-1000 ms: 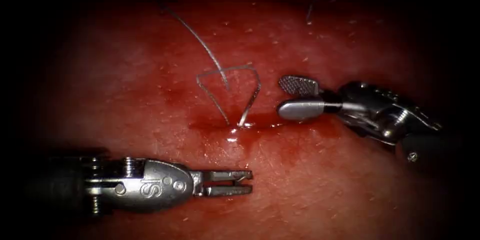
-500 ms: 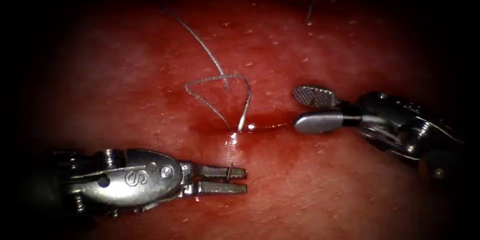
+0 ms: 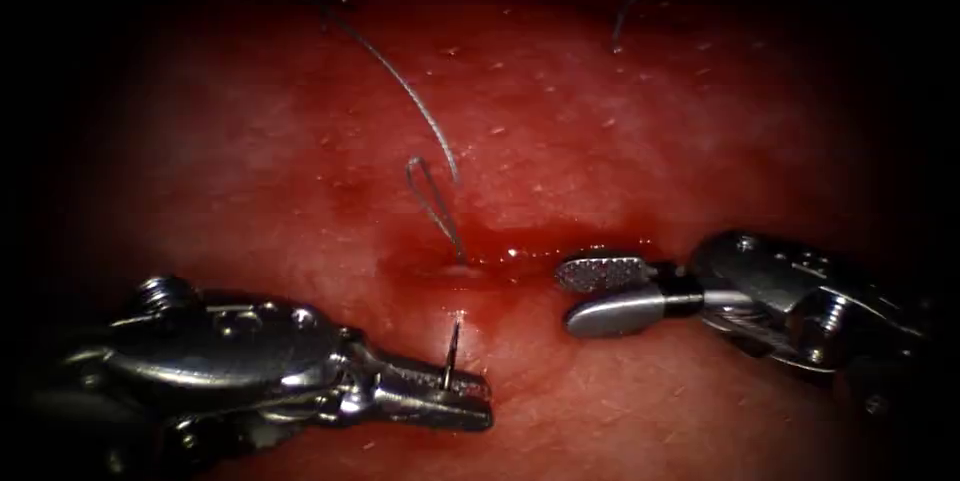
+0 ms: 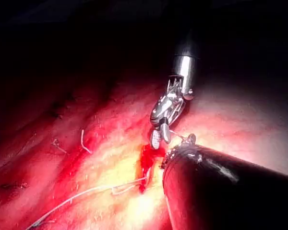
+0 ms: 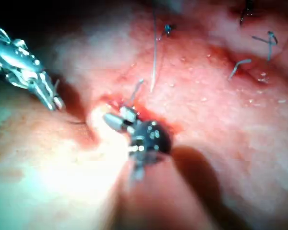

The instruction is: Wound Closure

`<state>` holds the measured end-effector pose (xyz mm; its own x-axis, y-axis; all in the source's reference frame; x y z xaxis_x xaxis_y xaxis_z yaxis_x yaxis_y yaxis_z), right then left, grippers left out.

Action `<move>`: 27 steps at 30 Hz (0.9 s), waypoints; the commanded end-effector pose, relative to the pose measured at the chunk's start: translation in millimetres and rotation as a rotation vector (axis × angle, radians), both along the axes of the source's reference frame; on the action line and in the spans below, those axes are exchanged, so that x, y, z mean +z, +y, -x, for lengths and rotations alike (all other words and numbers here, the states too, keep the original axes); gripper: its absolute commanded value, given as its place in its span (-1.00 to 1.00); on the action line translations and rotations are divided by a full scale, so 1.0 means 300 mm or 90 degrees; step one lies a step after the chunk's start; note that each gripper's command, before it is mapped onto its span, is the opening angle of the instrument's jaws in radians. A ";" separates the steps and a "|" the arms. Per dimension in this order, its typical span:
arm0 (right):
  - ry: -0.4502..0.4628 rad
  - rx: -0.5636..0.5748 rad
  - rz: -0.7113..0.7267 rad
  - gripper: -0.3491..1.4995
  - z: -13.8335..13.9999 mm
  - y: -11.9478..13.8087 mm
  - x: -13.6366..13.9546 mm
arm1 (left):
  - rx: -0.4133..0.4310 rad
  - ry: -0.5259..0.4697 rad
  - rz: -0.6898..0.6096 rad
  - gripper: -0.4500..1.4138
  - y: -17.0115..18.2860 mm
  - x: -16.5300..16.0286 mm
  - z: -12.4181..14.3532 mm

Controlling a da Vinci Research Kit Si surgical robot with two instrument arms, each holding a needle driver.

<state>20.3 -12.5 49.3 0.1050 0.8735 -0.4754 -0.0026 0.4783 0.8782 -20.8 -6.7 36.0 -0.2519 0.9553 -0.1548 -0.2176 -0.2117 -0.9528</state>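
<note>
The left tool (image 3: pixel 470 396), jaws closed on the needle (image 3: pixel 452 351) rising upright toward the cut (image 3: pixel 500 259) just above, sits nearer the thread loop (image 3: pixel 432 203) than the right tool (image 3: pixel 590 291), open and empty.

Tissue (image 3: pixel 700 131), wet and reddish, carries everything: cut (image 3: pixel 500 259) across its middle pooled with red fluid (image 3: pixel 520 241), thread (image 3: pixel 400 81) trailing over the surface above the cut and closing in a small loop (image 3: pixel 428 196) at it, short cut thread end (image 3: pixel 635 6) lying well apart.
</note>
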 end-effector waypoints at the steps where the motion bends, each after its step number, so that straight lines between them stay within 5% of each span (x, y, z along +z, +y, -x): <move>1: 0.001 0.000 0.004 -0.53 -0.0020 -0.0022 0.0016 | -0.001 0.000 -0.019 -1.00 0.001 0.001 0.0018; 5: 0.001 -0.003 0.020 -0.44 -0.0039 -0.0044 0.0013 | -0.003 0.000 -0.078 -1.00 0.002 -0.002 0.0013; 7: -0.001 -0.007 0.024 -0.69 -0.0052 -0.0058 0.0011 | 0.000 -0.010 -0.104 -1.00 0.002 -0.004 0.0010; 10: -0.002 -0.007 0.026 -0.73 -0.0083 -0.0072 0.0015 | -0.003 -0.026 -0.119 -1.00 0.004 -0.007 0.0008; 20: -0.040 -0.023 0.081 -0.18 -0.0184 -0.0107 0.0098 | 0.012 -0.051 -0.134 -1.00 0.002 -0.016 -0.0031; 23: -0.045 -0.023 0.087 -0.16 -0.0217 -0.0116 0.0134 | 0.009 -0.056 -0.117 -1.00 0.002 -0.018 -0.0043; 27: -0.097 -0.026 0.107 0.04 -0.0260 -0.0124 0.0188 | 0.006 -0.058 -0.076 -1.00 0.002 -0.020 -0.0052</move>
